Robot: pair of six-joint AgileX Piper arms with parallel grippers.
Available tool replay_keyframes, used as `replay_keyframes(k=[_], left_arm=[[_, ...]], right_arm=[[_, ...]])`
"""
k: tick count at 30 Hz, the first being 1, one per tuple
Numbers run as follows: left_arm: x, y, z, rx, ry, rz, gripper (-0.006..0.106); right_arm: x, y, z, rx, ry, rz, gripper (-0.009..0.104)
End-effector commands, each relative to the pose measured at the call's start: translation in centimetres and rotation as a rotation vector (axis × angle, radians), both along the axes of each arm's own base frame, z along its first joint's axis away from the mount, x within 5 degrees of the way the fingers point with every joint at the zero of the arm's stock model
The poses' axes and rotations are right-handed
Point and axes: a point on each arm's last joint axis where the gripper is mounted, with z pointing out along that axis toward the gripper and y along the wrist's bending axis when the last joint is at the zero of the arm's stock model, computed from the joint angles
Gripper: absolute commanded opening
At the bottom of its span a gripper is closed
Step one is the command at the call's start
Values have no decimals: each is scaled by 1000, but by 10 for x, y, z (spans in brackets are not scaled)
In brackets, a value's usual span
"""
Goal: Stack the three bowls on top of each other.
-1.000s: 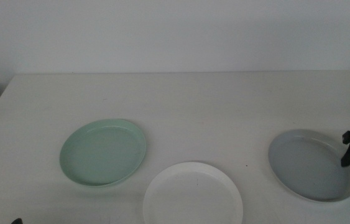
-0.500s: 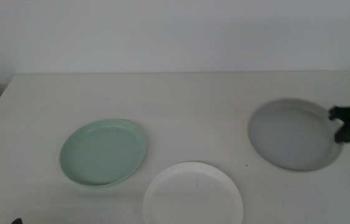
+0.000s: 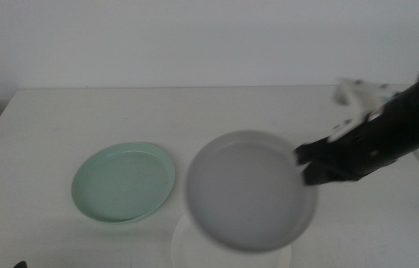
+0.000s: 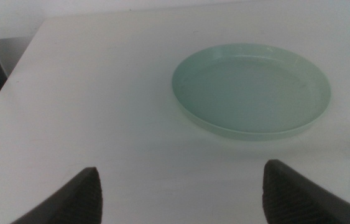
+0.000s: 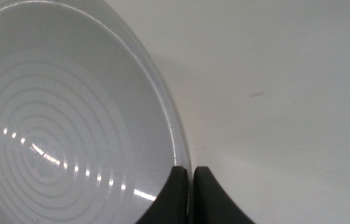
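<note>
Three bowls on one table, mint green bowl resting alone, right pincer clamped on the pale grey bowl rim, held over the half-hidden white bowl, left pincer wide open and empty near the green one, seen only from its wrist.

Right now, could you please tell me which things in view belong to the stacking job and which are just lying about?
Job: grey bowl, pinched at its rim by the right hand; white bowl; green bowl.
Lying about: nothing but the table itself.
</note>
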Motion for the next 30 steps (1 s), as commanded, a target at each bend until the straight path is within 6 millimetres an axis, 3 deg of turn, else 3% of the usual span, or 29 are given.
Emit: replay_keyframes(k=[1,7,14,22,25,30], left_arm=[[1,0,8,-20,-84,8,86],[1,0,8,-20,-84,8,86],[1,0,8,-20,-84,8,86],[1,0,8,-20,-84,8,86],[1,0,8,-20,-84,8,86],[1,0,8,-20,-84,8,86]], right_arm=[[-7,18,16,53,-80,17,-1],[-13,37,-6,6,-44,52,-1],[-5,41,-37,-37,9,46,-1],[0,43,-51,-56,33,49,0],[0,43,-51,-58,36,50,6],[-1,43,-51,-60,46,55,26]])
